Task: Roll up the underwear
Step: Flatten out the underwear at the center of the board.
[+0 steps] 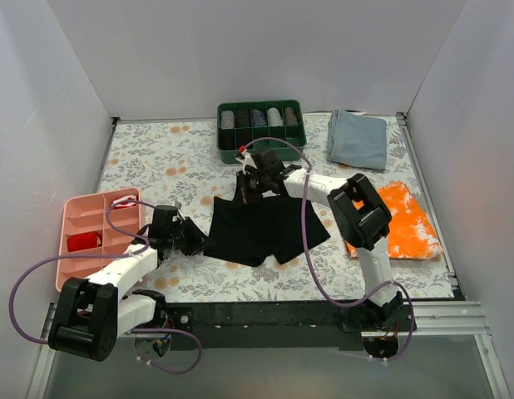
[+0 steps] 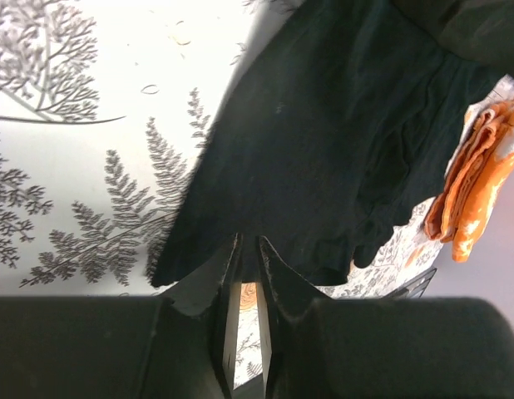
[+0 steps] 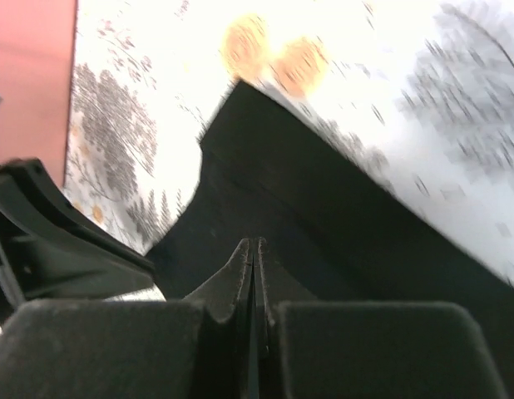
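The black underwear (image 1: 269, 229) lies spread on the floral table, waistband to the back, two short legs to the front. My left gripper (image 1: 193, 240) is at its near left edge. In the left wrist view the gripper (image 2: 249, 243) stands nearly shut, with the hem of the underwear (image 2: 323, 141) not yet pinched at the tips. My right gripper (image 1: 243, 189) is at the far left corner. In the right wrist view it (image 3: 257, 243) is pressed shut, with the underwear (image 3: 340, 233) running out from its tips. The pinched edge itself is hidden.
A green tray (image 1: 261, 150) of rolled items stands at the back. A grey-blue folded cloth (image 1: 358, 138) lies back right, an orange-and-white cloth (image 1: 402, 220) right of the underwear. A pink tray (image 1: 95, 208) holding a red item (image 1: 82, 242) sits at the left.
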{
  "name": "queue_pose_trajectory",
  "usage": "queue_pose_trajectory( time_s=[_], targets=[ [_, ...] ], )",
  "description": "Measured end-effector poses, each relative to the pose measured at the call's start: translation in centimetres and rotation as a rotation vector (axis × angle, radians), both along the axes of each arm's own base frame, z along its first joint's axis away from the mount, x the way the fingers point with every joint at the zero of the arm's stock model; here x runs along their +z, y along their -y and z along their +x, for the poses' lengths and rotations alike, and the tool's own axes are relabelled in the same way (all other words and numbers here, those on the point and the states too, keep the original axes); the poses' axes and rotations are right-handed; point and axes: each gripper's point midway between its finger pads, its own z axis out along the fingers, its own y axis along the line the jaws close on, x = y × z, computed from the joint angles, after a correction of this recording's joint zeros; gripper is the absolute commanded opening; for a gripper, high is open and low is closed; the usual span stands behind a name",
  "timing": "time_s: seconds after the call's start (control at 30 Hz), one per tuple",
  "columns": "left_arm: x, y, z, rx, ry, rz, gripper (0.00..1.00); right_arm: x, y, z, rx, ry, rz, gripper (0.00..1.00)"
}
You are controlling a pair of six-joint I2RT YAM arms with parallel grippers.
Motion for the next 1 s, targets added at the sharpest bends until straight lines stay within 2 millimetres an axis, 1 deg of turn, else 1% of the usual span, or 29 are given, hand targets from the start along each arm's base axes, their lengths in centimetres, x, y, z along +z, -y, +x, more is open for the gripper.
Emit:
queue_pose_trajectory(
  time_s=[0.1,0.2,0.27,0.4,0.5,0.67,1.0],
  targets=[
    [-0.7,-0.1,-0.3,0.015,-0.024,0.002,0.09,0.3,-2.0,0.6,0.021,0.014,0.017,0.05],
    [-1.8,-0.4,-1.0,0.028,-0.065,0.014,0.09,0.5,-3.3,1.4,0.026,0.020,0.026,0.05],
    [-1.9,-0.4,-1.1,0.032,-0.074,0.012,0.08,0.3,-3.9,1.7,0.024,0.021,0.026,0.05],
    [-1.9,-0.4,-1.1,0.038,-0.076,0.011,0.08,-0.7,-4.1,2.3,0.001,0.015,-0.005,0.04],
    [-2.0,-0.4,-1.1,0.042,-0.079,0.009,0.08,-1.8,-4.2,2.7,-0.012,0.012,-0.039,0.05],
    [-2.0,-0.5,-1.3,0.050,-0.086,0.011,0.08,-3.3,-3.8,2.6,-0.025,-0.002,-0.083,0.05],
    [-1.4,-1.1,-2.5,0.091,-0.114,0.020,0.08,-3.4,-5.4,4.2,-0.041,0.012,-0.067,0.05]
  ],
)
